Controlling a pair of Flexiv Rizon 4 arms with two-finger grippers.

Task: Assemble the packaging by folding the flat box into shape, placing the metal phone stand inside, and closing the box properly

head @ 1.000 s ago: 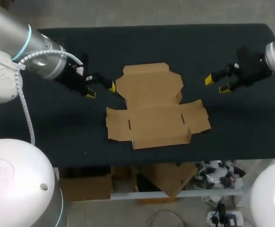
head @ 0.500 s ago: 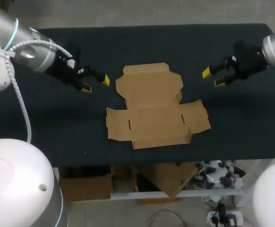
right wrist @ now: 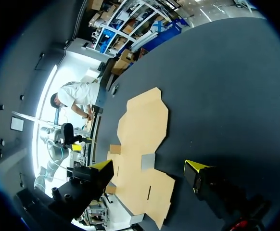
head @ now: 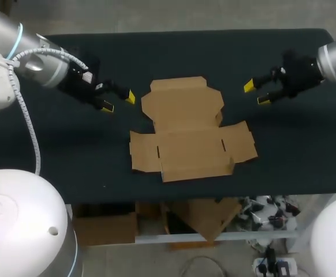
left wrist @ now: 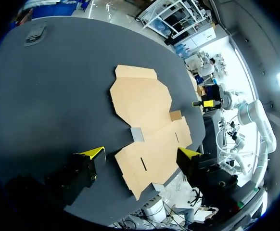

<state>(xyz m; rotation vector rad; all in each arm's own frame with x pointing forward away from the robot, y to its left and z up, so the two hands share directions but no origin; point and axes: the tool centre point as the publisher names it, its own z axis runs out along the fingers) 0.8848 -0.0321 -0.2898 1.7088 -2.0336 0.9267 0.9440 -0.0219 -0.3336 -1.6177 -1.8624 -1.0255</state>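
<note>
Head view, left gripper point(head: 118, 101): spread open, clamped on nothing; just off the left edge of the flat box point(head: 185, 133); drawn back a little from that edge over the last second, then almost at rest.
Head view, right gripper point(head: 256, 93): spread open, empty; well right of the flat box; shifted slightly toward its far end.
Head view, meaning for the task: likely staging only; no flap touched, folding not yet begun.
Head view, flat box: unmoved, lying flat mid-table point(head: 70, 156); plain brown die-cut card; narrower lid panel at the far end, wider panel with side flaps and two short slots at the near end; small tabs at the creases bent up.
Left wrist view, left gripper point(left wrist: 142, 152): open, short of the flat box point(left wrist: 142, 110), no contact visible.
Right wrist view, right gripper point(right wrist: 150, 167): open, short of the flat box point(right wrist: 142, 130), apart from it.
Metal phone stand: not seen in any view.
</note>
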